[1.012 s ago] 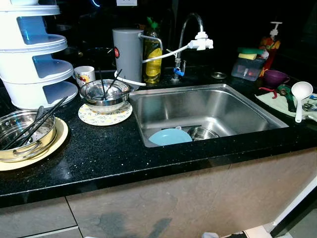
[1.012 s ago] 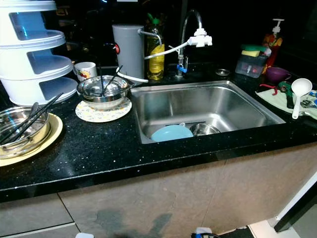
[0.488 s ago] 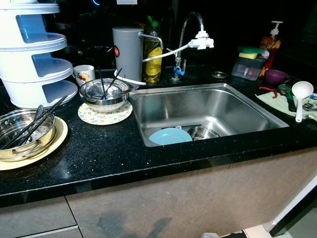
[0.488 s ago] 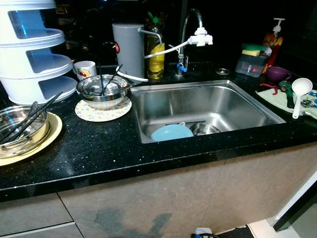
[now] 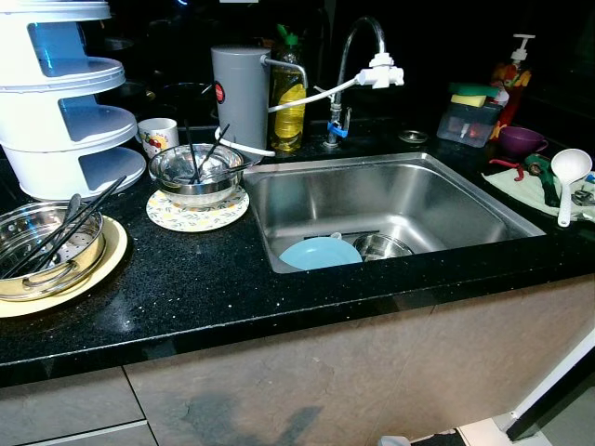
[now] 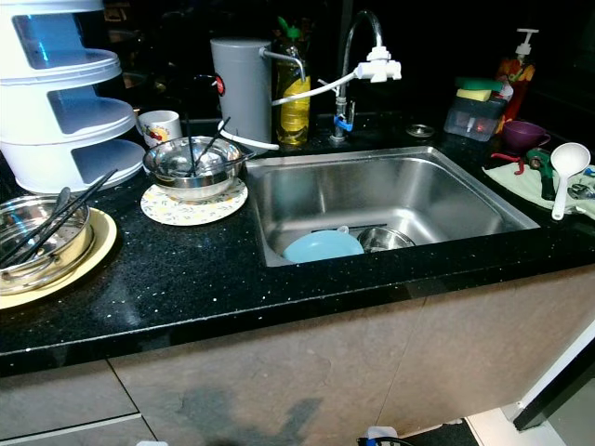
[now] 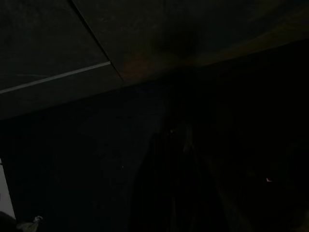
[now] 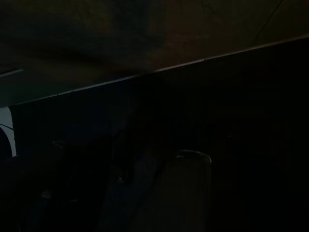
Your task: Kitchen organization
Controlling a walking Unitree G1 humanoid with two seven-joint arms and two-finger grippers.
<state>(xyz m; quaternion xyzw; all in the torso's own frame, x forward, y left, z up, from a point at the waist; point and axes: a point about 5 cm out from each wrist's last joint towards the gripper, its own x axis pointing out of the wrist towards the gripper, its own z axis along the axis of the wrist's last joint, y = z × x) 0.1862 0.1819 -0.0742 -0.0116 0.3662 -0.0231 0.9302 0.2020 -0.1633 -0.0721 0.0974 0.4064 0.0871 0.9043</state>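
A steel sink (image 5: 400,195) is set in a black counter (image 5: 204,288). In its near corner lie a light blue plate (image 5: 320,253) and a small steel bowl (image 5: 383,247). To the sink's left, a steel bowl (image 5: 195,172) holding dark utensils rests on a floral mat (image 5: 197,214). At the far left, a steel pot (image 5: 42,251) with black chopsticks sits on a yellow plate (image 5: 104,269). Both arms hang idle in the shade, and the two wrist views are very dark.
A white tiered rack (image 5: 65,102), a mug (image 5: 158,137), a grey canister (image 5: 240,98), a soap bottle (image 5: 287,100) and the faucet (image 5: 358,65) line the back. At the right lie a white ladle (image 5: 567,172), a purple bowl (image 5: 521,139) and a sponge box (image 5: 469,121).
The whole picture has shifted slightly as the camera moved. No thing on the counter or in the sink has moved.
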